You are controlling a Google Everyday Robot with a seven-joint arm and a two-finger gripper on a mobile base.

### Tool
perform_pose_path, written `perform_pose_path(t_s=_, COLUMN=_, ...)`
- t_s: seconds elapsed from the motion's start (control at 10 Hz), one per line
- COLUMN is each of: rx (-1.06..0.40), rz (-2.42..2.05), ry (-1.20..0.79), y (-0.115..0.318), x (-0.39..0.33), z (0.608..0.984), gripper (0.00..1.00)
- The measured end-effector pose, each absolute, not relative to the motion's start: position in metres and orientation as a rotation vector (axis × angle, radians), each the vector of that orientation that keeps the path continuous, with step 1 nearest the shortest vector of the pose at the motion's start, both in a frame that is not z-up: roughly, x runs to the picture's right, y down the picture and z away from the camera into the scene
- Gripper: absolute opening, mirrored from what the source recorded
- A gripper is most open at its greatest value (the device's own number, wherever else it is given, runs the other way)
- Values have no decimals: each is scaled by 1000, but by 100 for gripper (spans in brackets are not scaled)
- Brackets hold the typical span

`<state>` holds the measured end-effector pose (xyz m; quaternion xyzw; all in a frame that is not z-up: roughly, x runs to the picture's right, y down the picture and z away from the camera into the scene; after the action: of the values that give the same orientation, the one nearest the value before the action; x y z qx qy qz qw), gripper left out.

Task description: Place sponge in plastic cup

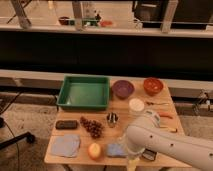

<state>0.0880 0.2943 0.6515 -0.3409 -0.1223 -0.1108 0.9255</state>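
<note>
Wooden table [83,151] below a dark counter [100,50]; gripper [131,161] at its front edge (fingers spread wide) beside the sponge [115,149].

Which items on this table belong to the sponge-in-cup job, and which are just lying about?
For the job: small blue-grey rectangular sponge; end effector, at the table's front edge beside it; plastic cup not visible.
Lying about: green rectangular tray, purple bowl, orange bowl, white round cup, grapes, dark block, flat blue-grey cloth, yellow fruit.
</note>
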Motion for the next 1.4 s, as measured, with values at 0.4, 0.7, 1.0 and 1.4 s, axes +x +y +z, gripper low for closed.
perform_pose_path(t_s=0.4, rx=-703, rz=-248, ry=-253, y=302, x=73, z=665, gripper=80)
perform_pose_path(t_s=0.7, rx=-707, rz=-256, ry=-248, y=307, x=68, z=676, gripper=80)
perform_pose_path(t_s=1.0, rx=-704, rz=-257, ry=-236, y=305, x=66, z=692, gripper=80)
perform_pose_path(t_s=1.4, rx=-716, rz=-235, ry=-213, y=311, x=67, z=712, gripper=80)
